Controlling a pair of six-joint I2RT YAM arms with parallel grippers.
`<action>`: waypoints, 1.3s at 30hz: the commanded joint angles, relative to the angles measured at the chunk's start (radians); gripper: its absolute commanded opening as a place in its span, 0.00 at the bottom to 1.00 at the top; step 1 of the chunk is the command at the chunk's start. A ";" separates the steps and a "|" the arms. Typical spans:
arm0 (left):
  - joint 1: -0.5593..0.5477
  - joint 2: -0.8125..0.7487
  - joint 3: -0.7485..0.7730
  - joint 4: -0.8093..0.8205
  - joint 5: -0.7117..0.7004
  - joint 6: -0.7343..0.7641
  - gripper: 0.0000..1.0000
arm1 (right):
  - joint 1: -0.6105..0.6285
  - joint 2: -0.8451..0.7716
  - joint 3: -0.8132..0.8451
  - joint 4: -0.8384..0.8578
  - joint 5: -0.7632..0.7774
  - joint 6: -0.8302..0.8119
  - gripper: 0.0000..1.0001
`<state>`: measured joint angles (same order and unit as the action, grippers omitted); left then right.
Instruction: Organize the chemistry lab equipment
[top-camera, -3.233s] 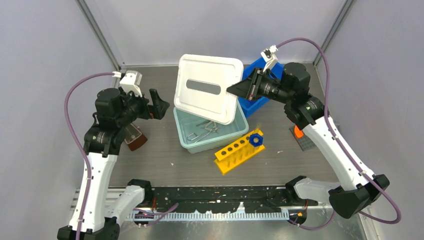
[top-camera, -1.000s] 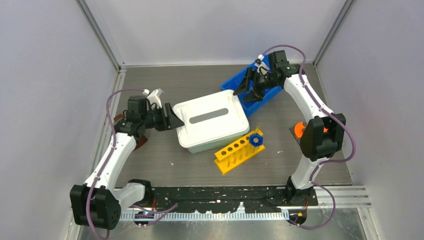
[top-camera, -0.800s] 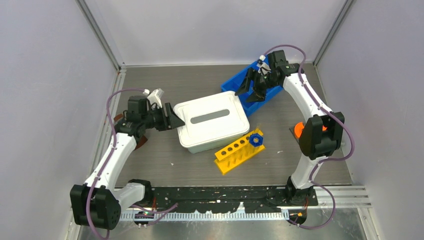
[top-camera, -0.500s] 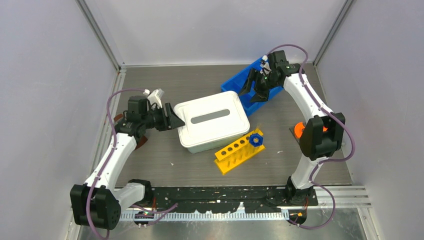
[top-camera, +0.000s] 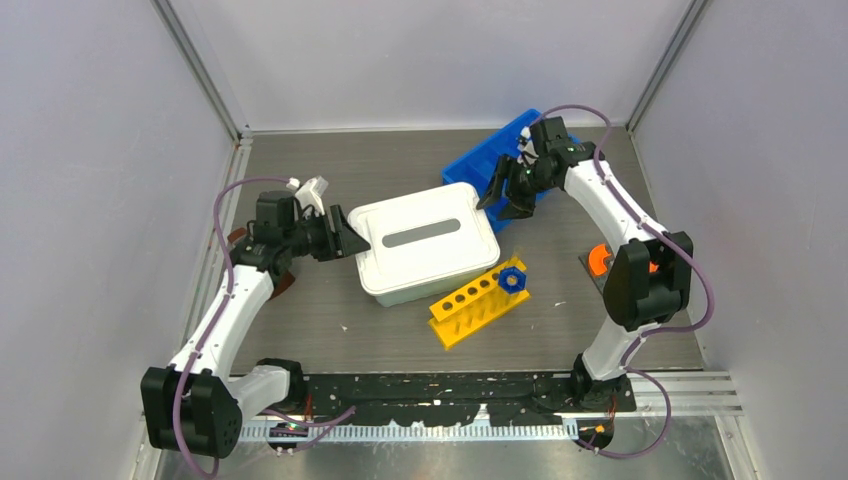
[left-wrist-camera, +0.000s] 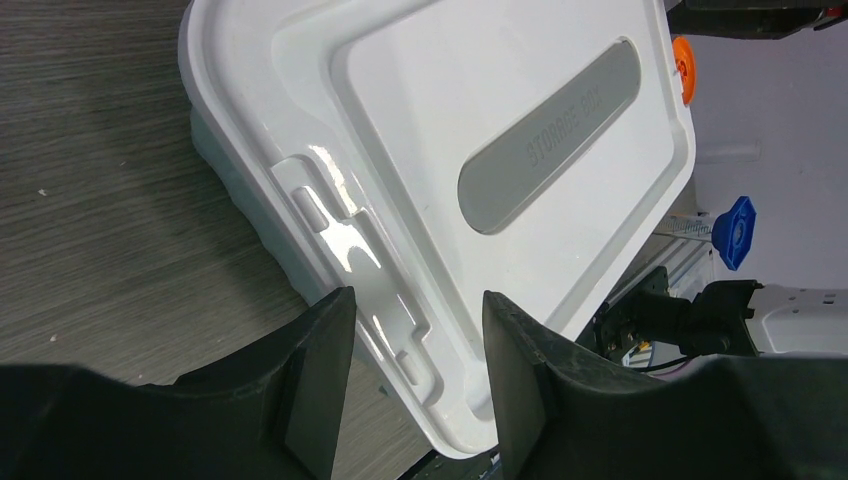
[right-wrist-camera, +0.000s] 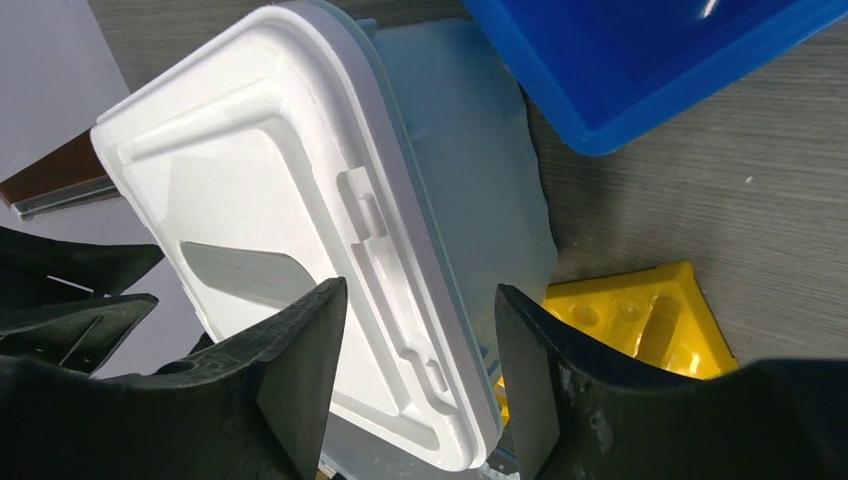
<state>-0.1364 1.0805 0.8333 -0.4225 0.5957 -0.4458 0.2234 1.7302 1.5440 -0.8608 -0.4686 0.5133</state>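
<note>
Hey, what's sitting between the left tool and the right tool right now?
The tub, white lid on, fills that stretch in the top view. The left tool is at its left edge, and the right tool is near its far right corner.

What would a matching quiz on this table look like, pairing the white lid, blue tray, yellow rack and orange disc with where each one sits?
Things:
1. white lid
2. blue tray
3. yellow rack
4. orange disc

Places:
A. far side, right of centre
B. out at the right, apart from the rest
C. on the pale tub, in the middle
D. just in front of the tub, lowest in the overhead view

Pairs: 1-C; 2-A; 3-D; 4-B
</note>
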 joint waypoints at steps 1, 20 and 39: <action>-0.003 0.006 -0.009 0.036 0.014 -0.005 0.52 | 0.018 -0.030 -0.028 0.036 0.010 0.002 0.61; -0.003 0.011 0.041 -0.031 -0.040 0.017 0.59 | 0.021 0.008 -0.037 0.014 0.079 0.001 0.56; -0.003 -0.043 0.290 -0.101 0.054 0.078 1.00 | 0.057 -0.400 -0.066 -0.035 0.242 0.001 1.00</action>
<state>-0.1364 1.1015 1.1271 -0.5507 0.5739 -0.3592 0.2745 1.4860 1.5135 -0.9066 -0.2955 0.5213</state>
